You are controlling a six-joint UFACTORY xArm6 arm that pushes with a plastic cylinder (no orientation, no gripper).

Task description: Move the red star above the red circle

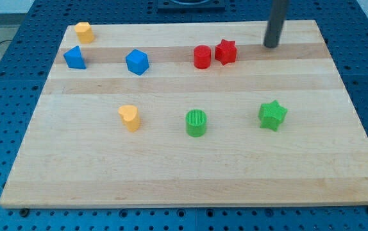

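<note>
Red star and red circle sit side by side near the 12 o'clock edge of the wooden bench, the star at the circle's 3 o'clock, touching or very nearly so; contact cannot be confirmed. There is no hand on this arm: it ends in a dark rod with nothing to open, close or hold, and my tip stands clear of all blocks, at the star's 3 o'clock and slightly toward 12, near it but not touching. In my judgement the star must travel toward 12 o'clock and then across toward 9, ending directly at the circle's 12 o'clock. To do this well, the tip should first go round to the star's 6 o'clock side and push it away from the circle, since a push from the present side would drive the star into the circle and shift both. Only a narrow strip of bench lies beyond the pair, so strokes should be short. Noted elsewhere, well apart: yellow block, two blue blocks, yellow heart, green cylinder, green star.
</note>
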